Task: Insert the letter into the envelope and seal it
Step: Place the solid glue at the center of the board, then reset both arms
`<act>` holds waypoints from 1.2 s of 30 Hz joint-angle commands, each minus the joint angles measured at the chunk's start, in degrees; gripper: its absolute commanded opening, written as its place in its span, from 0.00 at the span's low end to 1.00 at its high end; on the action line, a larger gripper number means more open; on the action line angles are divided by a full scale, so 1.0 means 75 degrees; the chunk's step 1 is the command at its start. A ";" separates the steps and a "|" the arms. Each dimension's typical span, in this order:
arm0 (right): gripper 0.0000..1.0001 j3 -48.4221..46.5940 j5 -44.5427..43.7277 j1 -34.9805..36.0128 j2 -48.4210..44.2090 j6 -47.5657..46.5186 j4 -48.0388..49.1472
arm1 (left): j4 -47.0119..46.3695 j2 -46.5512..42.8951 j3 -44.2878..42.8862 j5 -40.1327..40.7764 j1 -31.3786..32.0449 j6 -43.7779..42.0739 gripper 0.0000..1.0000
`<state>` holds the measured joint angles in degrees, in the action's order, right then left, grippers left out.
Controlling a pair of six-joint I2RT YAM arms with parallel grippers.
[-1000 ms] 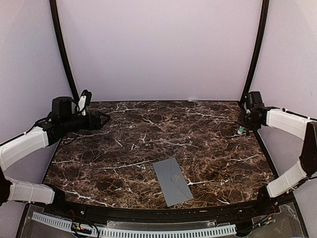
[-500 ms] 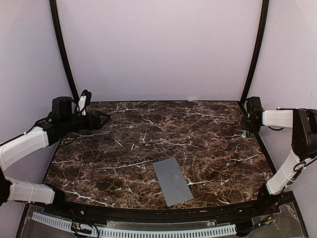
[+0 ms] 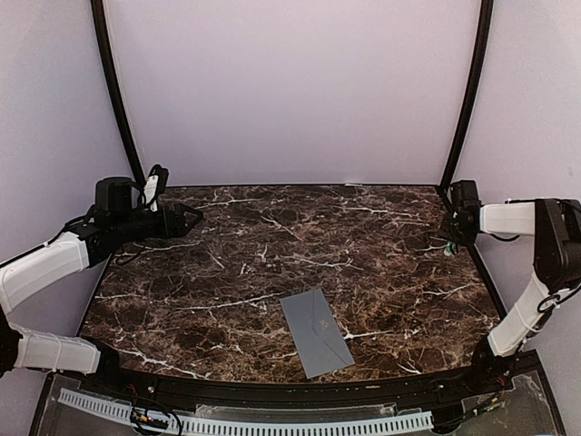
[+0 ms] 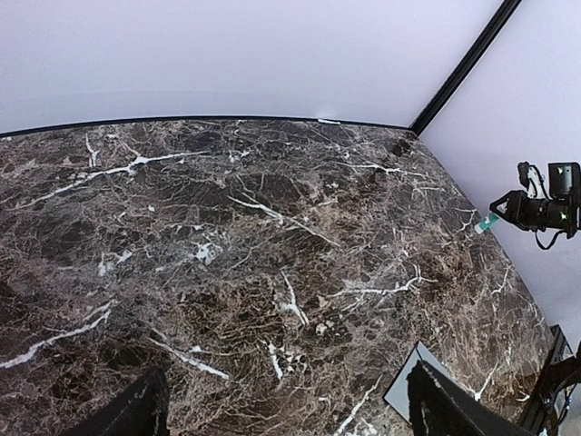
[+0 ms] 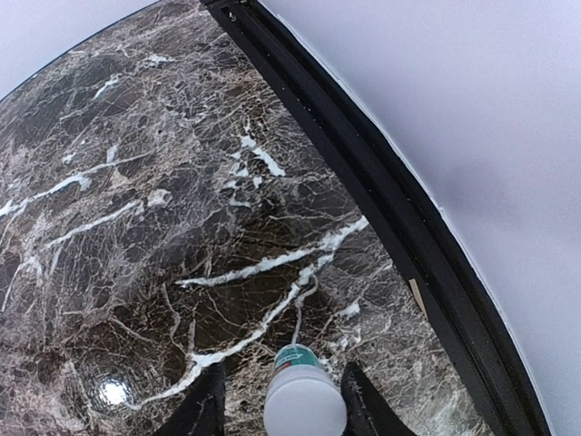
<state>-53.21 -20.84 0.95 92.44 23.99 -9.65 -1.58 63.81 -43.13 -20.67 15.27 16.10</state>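
Observation:
The slate-grey envelope (image 3: 315, 331) lies flat near the table's front edge, its pointed flap folded down; a corner of the envelope (image 4: 406, 389) shows in the left wrist view. The letter is out of view. My right gripper (image 3: 451, 234) hovers at the table's right edge, open. A glue stick (image 5: 303, 398) with a white cap and a green label stands between the fingers, with a gap on each side of it. My left gripper (image 3: 191, 218) hangs open over the back left of the table, with nothing between its fingers (image 4: 136, 411).
A black rail (image 5: 381, 191) borders the marble table (image 3: 272, 254) just right of the right gripper. Pale walls close in the back and both sides. A perforated white strip (image 3: 245, 423) runs along the near edge by the arm bases.
The right arm has drawn back toward the right rail and brought the glue stick lower. Its jaws have widened away from the stick. The left arm and the envelope have not moved.

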 commanded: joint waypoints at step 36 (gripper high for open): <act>0.99 0.5109 0.2132 -0.0010 -0.7194 -0.0959 0.4107 | -0.2614 -0.2179 0.2902 0.4567 -0.0369 0.0558 0.95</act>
<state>-23.77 -5.56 0.97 41.12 18.70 6.81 -10.00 48.23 -29.39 4.51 12.73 19.90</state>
